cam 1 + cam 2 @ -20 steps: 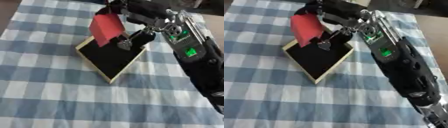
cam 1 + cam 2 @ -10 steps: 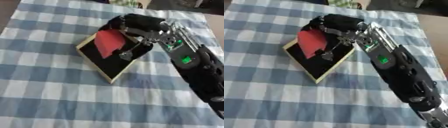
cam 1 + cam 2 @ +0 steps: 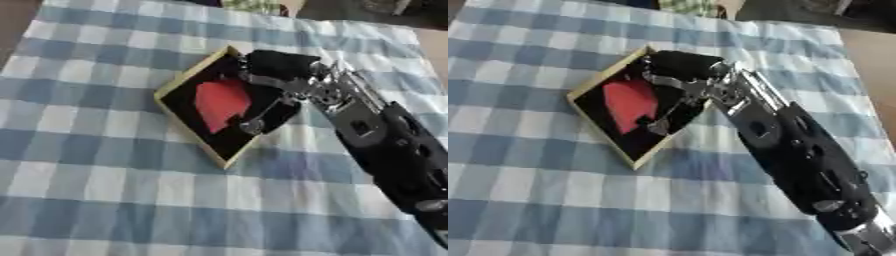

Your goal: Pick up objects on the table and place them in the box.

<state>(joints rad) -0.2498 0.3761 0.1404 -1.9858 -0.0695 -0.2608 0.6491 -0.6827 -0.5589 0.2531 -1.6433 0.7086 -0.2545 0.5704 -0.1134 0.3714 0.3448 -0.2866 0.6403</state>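
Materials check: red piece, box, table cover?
Red piece: matte, thick and block-like; looks like foam, can't confirm. Box: pale tan rim, probably cardboard or wood, with a black matte lining. Table cover: blue-and-white checked cloth, softly creased.

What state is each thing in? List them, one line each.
Box: open-topped, flat on the cloth, set cornerwise.
Red object: lying inside the box.
Right hand: over the box, fingers reaching down beside the red object; grip on it cannot be told.
Checked tablecloth: spread flat.
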